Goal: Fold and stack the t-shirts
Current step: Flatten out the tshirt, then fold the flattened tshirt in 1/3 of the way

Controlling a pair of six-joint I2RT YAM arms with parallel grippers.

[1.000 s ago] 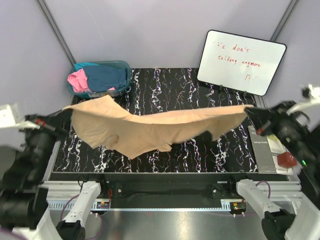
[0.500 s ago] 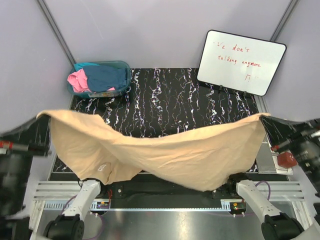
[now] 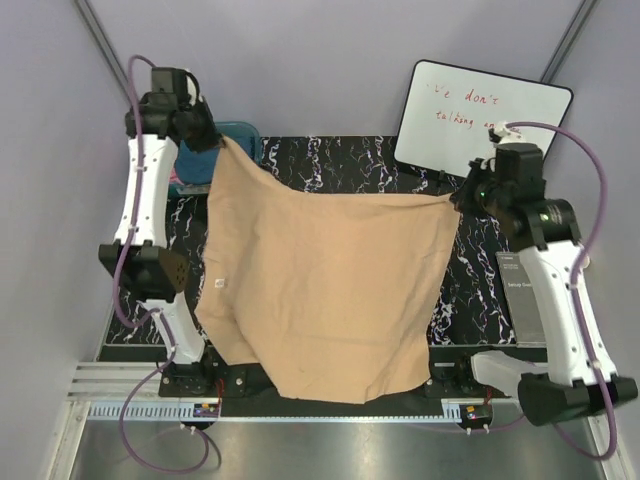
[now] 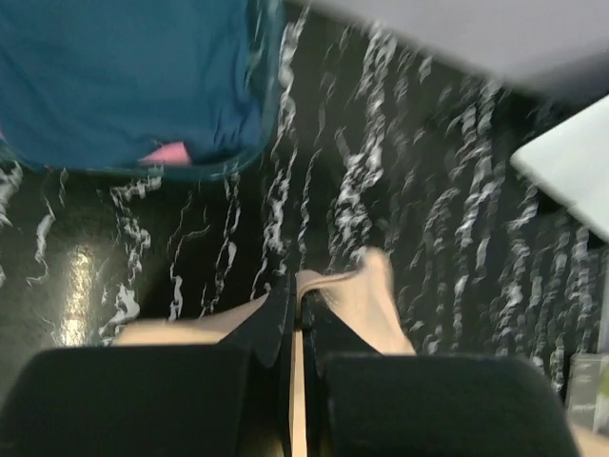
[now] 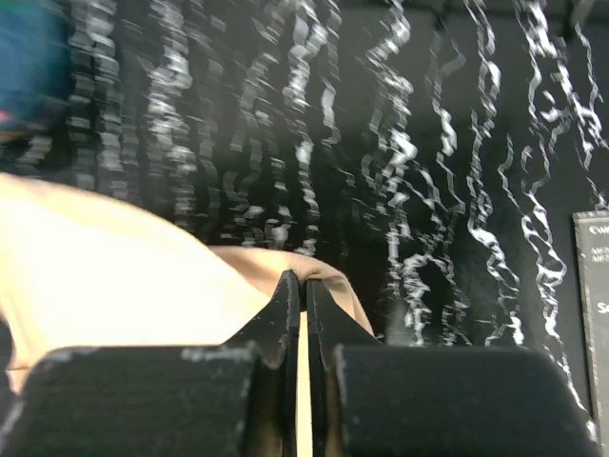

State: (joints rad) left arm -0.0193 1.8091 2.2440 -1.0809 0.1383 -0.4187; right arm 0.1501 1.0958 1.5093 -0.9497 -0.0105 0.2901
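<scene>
The tan-beige t-shirt (image 3: 320, 290) hangs spread over the table, its lower edge reaching the near edge. My left gripper (image 3: 212, 140) is shut on its far left corner (image 4: 366, 290), raised next to the teal tub. My right gripper (image 3: 460, 198) is shut on its far right corner (image 5: 276, 267), above the table's right side. A dark teal-blue shirt (image 4: 124, 76) and a bit of pink shirt (image 4: 166, 152) lie in the tub; in the top view the left arm hides most of them.
The see-through teal tub (image 3: 245, 135) stands at the far left corner. A whiteboard (image 3: 480, 120) leans at the far right. A grey booklet (image 3: 525, 300) lies at the table's right edge. The black marbled table (image 3: 350, 165) shows beyond the shirt.
Both arms swung down from the table's sides toward the far side, carrying the tan shirt's corners. The shirt went from a sagging band to a broad hanging sheet.
</scene>
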